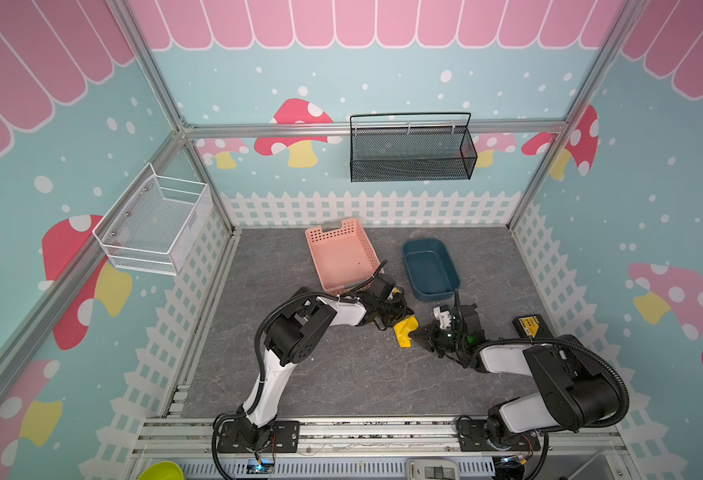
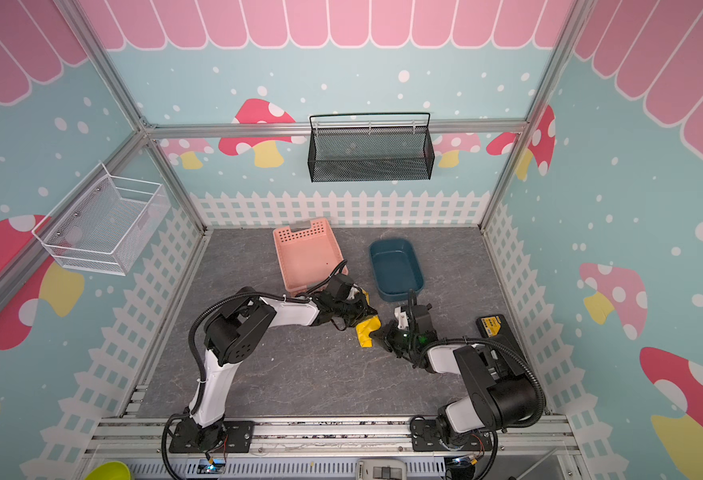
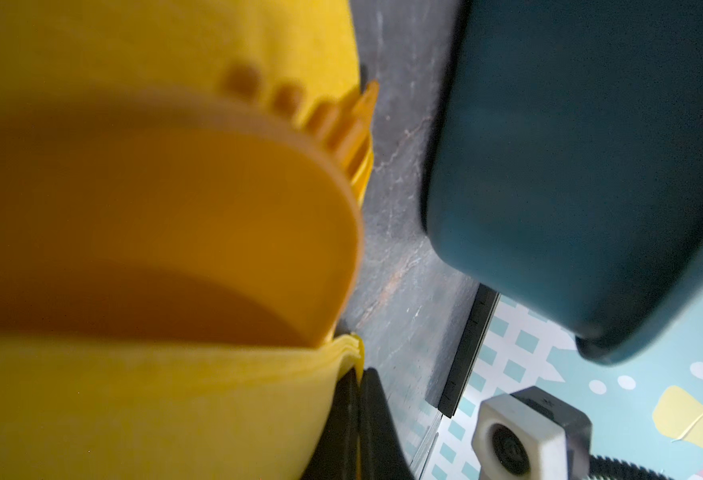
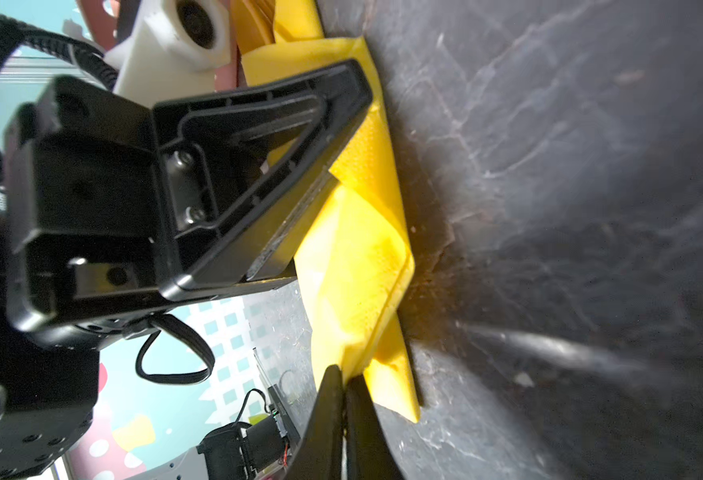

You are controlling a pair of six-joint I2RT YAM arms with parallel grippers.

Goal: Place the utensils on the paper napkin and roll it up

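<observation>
Our left gripper [image 3: 360, 376] is clamped on the paper napkin [image 3: 134, 415]. In the left wrist view the yellow plies come together and run in between its two black fingers. Our right gripper [image 4: 343, 388] is pinched tight on another fold of the same sheet, low against the grey table [image 4: 570, 208]. One left finger [image 4: 258, 89] lies along the napkin just beyond it.

Inside the wrap we see the utensils [image 3: 200, 216] close up. The spoon [image 3: 154, 257] shows its round bowl, and the fork [image 3: 335, 120] shows its tines poking past the napkin's edge; both are blurred.

In both top views the napkin is a crumpled yellow bundle lying on the table between the two grippers, which face each other across it. It sits just on the near side of the blue bin [image 1: 428, 270] and close to the near corner of the pink basket [image 1: 341, 257].
</observation>
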